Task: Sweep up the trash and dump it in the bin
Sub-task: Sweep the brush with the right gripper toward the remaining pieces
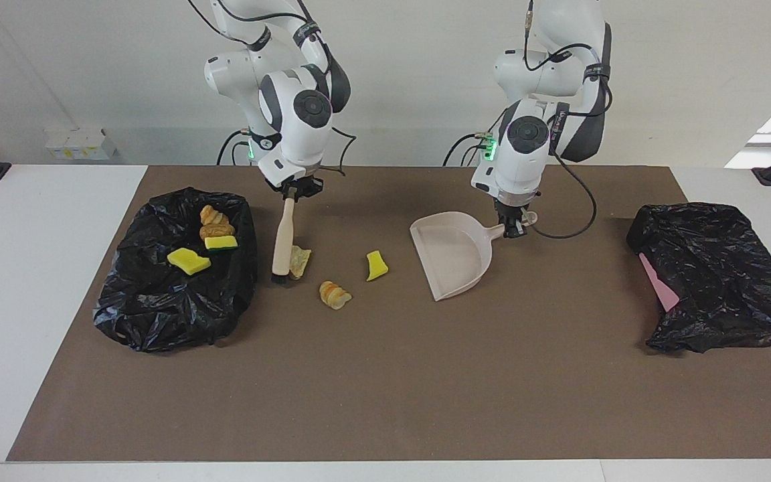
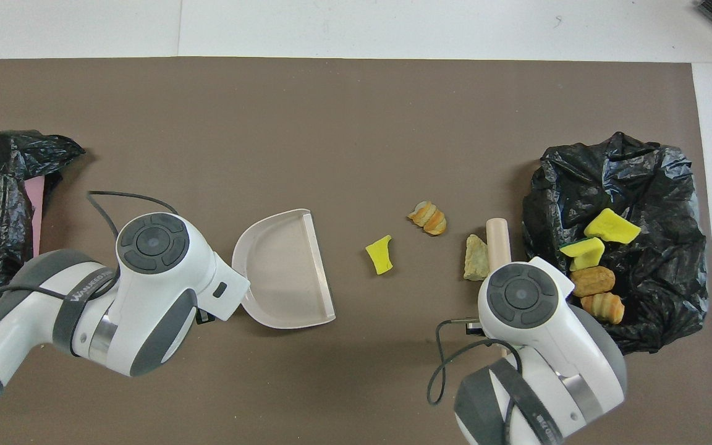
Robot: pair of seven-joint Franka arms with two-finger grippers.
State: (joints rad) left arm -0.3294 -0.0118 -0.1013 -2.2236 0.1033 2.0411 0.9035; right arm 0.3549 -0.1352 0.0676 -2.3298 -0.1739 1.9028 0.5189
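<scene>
Right claw (image 1: pixel 292 191) gripped the brush (image 1: pixel 284 235) upright, its bristles on the table (image 1: pixel 385 375) beside a pale scrap (image 1: pixel 300 260), left claw (image 1: pixel 512 227) clamped the dustpan (image 1: pixel 454 253) handle, yellow chunk (image 1: pixel 376 266) and pastry piece (image 1: pixel 334 294) lay between them, four more pieces (image 1: pixel 203 241) sat in the black bag (image 1: pixel 171 294).

- The facing camera sits high across the table, looking back at both arms from a distance; the right gripper (image 1: pixel 291 192) hangs at its upper left.
- The overhead camera looks steeply down from above the robots, closer in.
- Both share the brown mat (image 1: pixel 385 388) (image 2: pixel 343 123) around the grippers, half a turn apart.
</scene>
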